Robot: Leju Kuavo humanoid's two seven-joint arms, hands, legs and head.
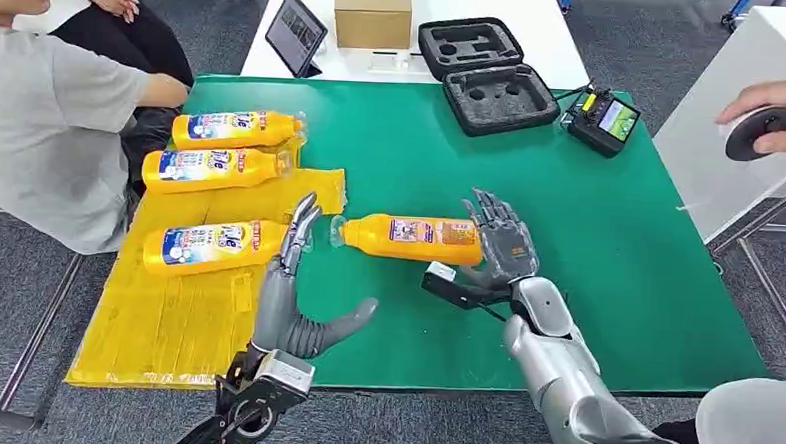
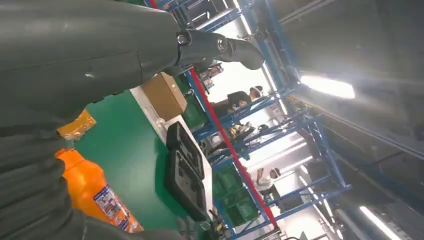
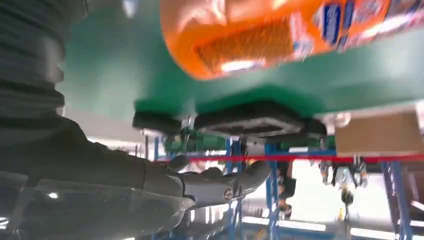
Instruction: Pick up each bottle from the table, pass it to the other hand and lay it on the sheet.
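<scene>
An orange bottle point(image 1: 408, 237) lies on its side at the middle of the green table point(image 1: 608, 241), cap towards the yellow sheet point(image 1: 164, 322). My right hand point(image 1: 498, 249) is at the bottle's base, fingers straight and spread along its far side. The thumb point(image 3: 220, 182) stays apart from the bottle point(image 3: 280, 35), so nothing is gripped. My left hand point(image 1: 291, 278) stands open just left of the cap, fingers up and thumb out, holding nothing. Its wrist view shows the bottle point(image 2: 95, 192) close by. Three more bottles point(image 1: 216, 167) lie on the sheet.
A person in a grey shirt point(image 1: 43, 117) sits at the table's left. Another person's hand point(image 1: 774, 119) holds a dark round object at the right. A black foam case point(image 1: 490, 81), a controller point(image 1: 602, 119), a tablet point(image 1: 295, 33) and a cardboard box point(image 1: 372, 13) stand at the back.
</scene>
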